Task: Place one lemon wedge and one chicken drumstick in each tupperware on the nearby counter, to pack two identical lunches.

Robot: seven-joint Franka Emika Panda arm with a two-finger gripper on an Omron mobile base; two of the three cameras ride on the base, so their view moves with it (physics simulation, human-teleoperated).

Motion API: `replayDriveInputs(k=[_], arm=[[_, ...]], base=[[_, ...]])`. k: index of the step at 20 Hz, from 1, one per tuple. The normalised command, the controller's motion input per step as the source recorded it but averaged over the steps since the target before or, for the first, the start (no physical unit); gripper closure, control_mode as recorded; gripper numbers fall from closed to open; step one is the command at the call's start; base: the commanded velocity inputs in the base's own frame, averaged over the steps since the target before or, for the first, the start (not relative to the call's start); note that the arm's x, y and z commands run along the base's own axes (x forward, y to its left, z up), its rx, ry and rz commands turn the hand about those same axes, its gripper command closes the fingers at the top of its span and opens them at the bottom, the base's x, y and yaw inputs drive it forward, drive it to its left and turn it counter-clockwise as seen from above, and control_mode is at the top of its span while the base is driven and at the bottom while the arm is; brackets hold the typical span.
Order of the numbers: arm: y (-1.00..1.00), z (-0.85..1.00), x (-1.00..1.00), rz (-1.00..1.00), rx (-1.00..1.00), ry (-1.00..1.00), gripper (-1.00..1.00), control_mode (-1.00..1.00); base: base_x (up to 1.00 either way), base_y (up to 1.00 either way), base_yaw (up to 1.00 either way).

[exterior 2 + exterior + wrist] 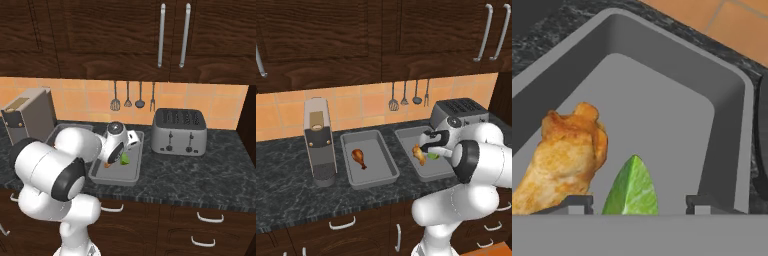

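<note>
Two grey tupperware trays lie side by side on the marbled counter [286, 165]. The left tupperware [373, 147] holds one chicken drumstick [359, 157]. In the right tupperware [406, 137] a second drumstick [418, 154] lies beside a green lemon wedge [433, 156]. My gripper [427, 149] hangs low over this right tray. In the hand view its fingertips [577, 202] stand apart, open, on either side of the wedge [632, 190], with a gap at each side; the drumstick [564, 160] lies just left of them. From the right base view, wedge [124, 159] and gripper [117, 157] sit in the tray [131, 172].
A tall coffee machine [320, 142] stands left of the trays. A silver toaster [458, 112] stands close on the right, behind the arm. Kitchen utensils [404, 95] hang on the tiled wall behind, and dark cabinets hang overhead.
</note>
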Motion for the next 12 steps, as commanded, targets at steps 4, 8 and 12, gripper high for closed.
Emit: replayDriveInputs(k=[4,8,12], arm=[[0.0,0.98,-0.32,0.0,0.0,-0.02,-1.0,-1.0],[0.02,1.0,-0.69,-0.14,0.02,0.0,-1.0,-1.0],[0.3,0.96,-0.91,-0.29,0.2,-0.11,-1.0,-1.0]], base=[[0.0,0.0,0.0],[0.0,0.0,0.0],[0.0,0.0,0.0]])
